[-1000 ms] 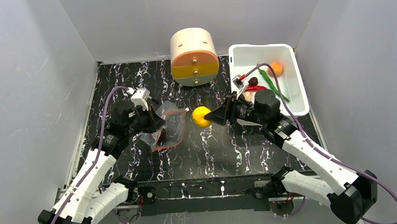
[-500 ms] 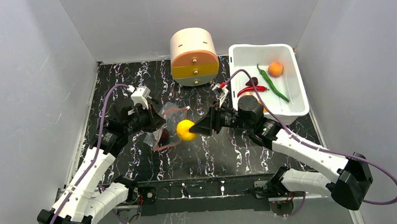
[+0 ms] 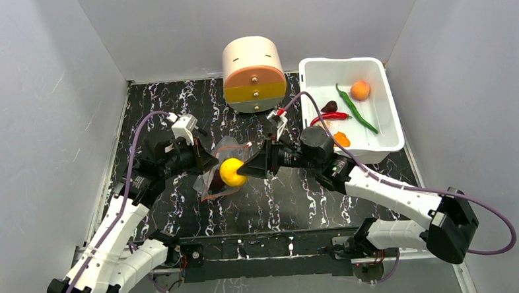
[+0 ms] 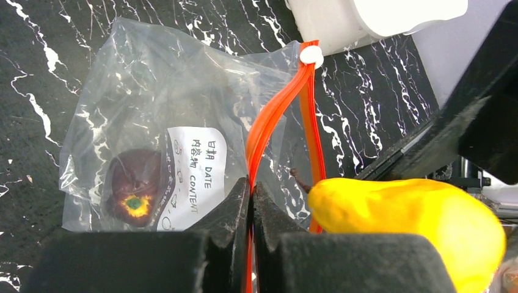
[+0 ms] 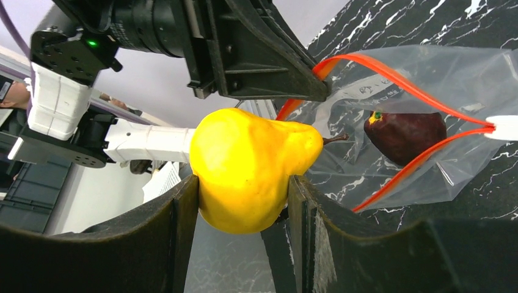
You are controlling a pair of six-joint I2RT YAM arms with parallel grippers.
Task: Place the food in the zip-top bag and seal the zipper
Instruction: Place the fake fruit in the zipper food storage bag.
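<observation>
Zip-top bag (image 4: 140, 79) lies left of the table's (image 3: 299, 197) middle, its zipper (image 4: 275, 110) pinched by the left gripper (image 4: 250, 189). The right gripper (image 5: 241, 189), clamping a yellow pear (image 5: 244, 152) at the mouth, should push in, then release.

The only writing I can make out is on a white label (image 4: 196, 177) on the clear zip-top bag (image 4: 146, 79), left of centre in the left wrist view. Its dark print runs sideways, turned a quarter turn in the frame. One line has two Chinese characters, apparently 日期, followed by DATE. The line beside it reads 内容物 and then CONTENT. Small outlined icons sit along the label's lower end, too small to tell. In the right wrist view the label (image 5: 360, 91) shows through the plastic at upper right, but its print is too faint to read. From the top camera nothing is legible.
</observation>
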